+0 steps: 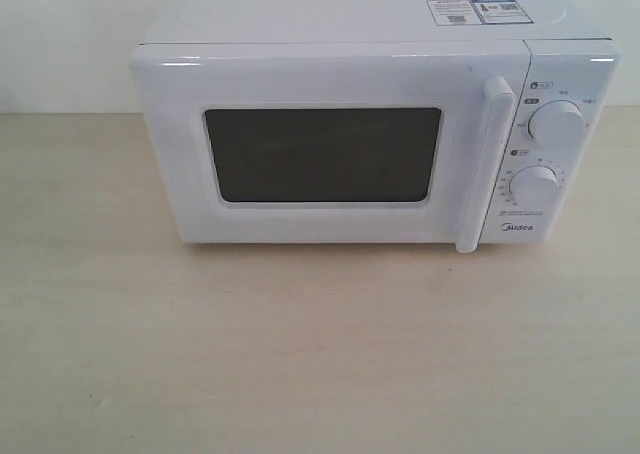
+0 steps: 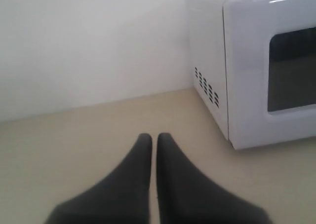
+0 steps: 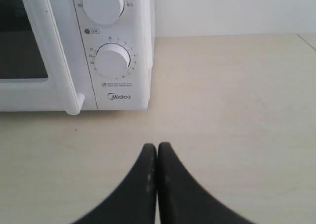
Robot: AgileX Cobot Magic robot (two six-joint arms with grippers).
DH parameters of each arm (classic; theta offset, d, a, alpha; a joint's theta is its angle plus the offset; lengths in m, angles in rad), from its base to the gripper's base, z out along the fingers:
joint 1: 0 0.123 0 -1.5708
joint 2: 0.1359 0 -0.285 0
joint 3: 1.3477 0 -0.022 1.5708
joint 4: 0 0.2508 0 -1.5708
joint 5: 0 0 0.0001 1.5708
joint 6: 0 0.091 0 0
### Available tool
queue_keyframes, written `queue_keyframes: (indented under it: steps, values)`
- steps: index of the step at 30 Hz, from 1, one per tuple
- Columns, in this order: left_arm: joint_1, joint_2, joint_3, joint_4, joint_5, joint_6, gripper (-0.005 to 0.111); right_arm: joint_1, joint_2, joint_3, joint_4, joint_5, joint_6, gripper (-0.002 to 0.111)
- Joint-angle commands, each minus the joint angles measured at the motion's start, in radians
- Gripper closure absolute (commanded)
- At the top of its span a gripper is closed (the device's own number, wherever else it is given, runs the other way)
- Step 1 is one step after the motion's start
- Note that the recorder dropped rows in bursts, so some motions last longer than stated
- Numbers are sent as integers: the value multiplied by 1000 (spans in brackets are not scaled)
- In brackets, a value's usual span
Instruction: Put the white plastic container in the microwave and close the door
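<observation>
Nearest, over the pale wooden table (image 1: 320,354), the black left gripper (image 2: 153,137) and black right gripper (image 3: 157,147) are hovering with fingers pressed together, empty, probably parked clear of the door's swing. Beyond, the boxy white Midea microwave (image 1: 380,34) is sitting with its dark-windowed white door (image 1: 320,79) closed. The white plastic container is showing nowhere, and is possibly inside.

White microwave (image 1: 380,74) (door (image 1: 320,149) shut)

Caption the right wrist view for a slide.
Right gripper, jaws shut, over the table in front of the microwave, its door closed.
</observation>
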Motion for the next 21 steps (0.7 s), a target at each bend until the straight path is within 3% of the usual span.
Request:
queue_keyframes:
  steps: [1, 9, 13, 21]
  values:
    - [26, -4, 4, 6, 73, -243, 102, -4, -6, 4, -2, -12, 3, 108]
    - [30, -4, 4, 6, 91, -441, 102, -4, -6, 4, 8, -15, 3, 108]
    - [30, -4, 4, 100, 115, -441, 102, -4, -6, 4, 7, -13, 3, 108]
    - [30, -4, 4, 109, 116, -352, 102, -4, -6, 4, 7, -13, 3, 108]
